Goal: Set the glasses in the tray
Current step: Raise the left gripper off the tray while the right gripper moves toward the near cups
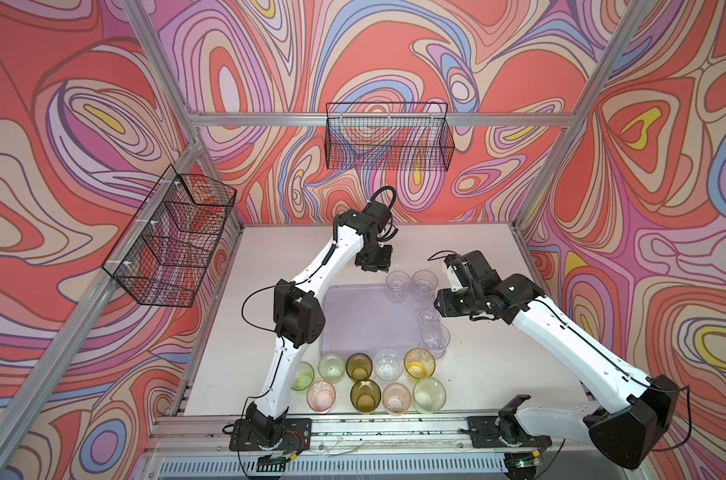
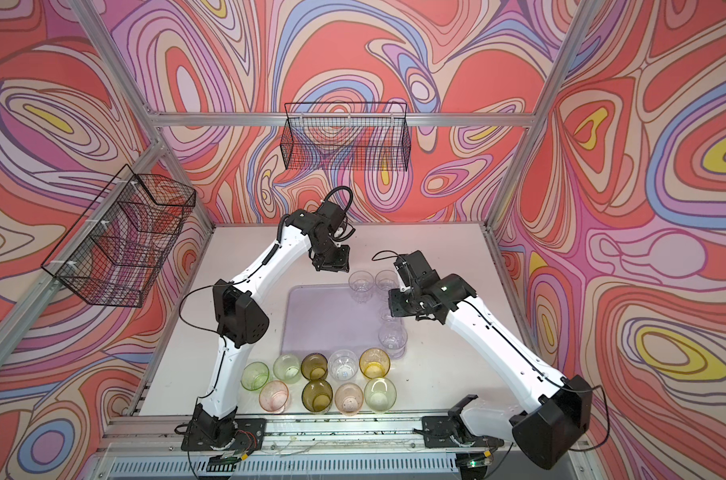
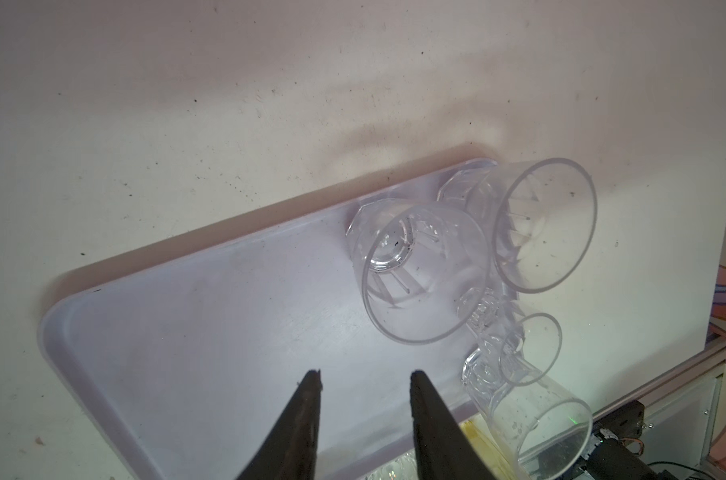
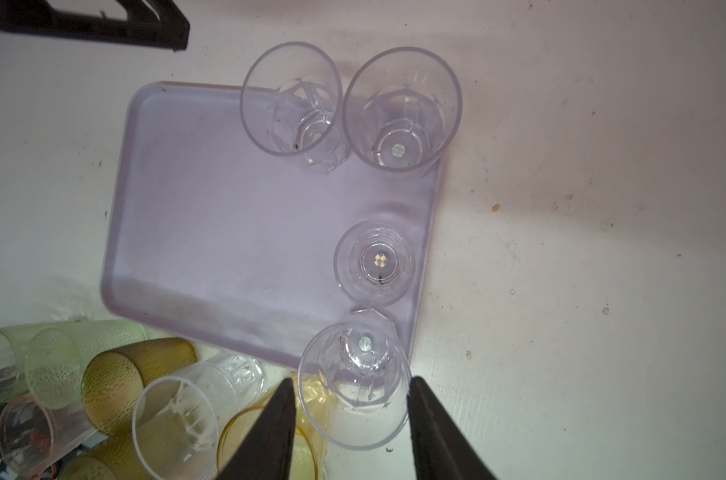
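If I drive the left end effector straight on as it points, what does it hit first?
Probably the bare floor of the tray. The left end effector points at it, and the nearest clear glass stands off to one side. Depth is hard to judge.

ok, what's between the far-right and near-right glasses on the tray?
One smaller clear glass, upright on the tray; clearest in the right wrist view.

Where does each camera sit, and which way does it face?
Top views: high at the near side, looking down toward the back wall; left arm, right arm, tray, glasses all show.
Left wrist: on the left arm, looking down past the left gripper at the tray's far side.
Right wrist: on the right arm, looking down past the right gripper at nearly the whole tray.
Shared: both wrist views show the four clear glasses.
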Motion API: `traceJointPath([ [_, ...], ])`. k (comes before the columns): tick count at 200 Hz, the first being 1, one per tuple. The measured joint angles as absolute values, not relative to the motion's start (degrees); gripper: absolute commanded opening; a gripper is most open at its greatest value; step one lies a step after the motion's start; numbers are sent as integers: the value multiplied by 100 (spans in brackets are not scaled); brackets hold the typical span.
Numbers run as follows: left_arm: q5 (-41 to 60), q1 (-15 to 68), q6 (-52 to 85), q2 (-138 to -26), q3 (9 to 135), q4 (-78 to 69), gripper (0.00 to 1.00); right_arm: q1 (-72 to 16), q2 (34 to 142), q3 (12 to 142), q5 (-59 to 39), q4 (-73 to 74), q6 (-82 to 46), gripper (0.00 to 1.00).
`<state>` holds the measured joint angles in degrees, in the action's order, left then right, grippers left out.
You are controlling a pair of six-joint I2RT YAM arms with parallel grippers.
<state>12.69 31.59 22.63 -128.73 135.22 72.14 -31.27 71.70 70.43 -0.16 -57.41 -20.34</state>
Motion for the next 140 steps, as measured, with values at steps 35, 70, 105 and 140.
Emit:
traceJointPath([
  [35,1160,3041,2095,-12180,13100,7118,43,-3426,7087,7181,-193,-5948,-1957,46],
  [70,1127,2812,1883,-11528,12562,6978,44,-3900,7085,7240,-266,-6158,-1927,46],
  [105,1035,2523,1625,-10995,11852,6799,46,-4451,7089,7242,-231,-6335,-1988,45],
  [140,891,2287,1402,-10617,11277,6637,48,-5011,7118,7242,-176,-6486,-2154,45],
])
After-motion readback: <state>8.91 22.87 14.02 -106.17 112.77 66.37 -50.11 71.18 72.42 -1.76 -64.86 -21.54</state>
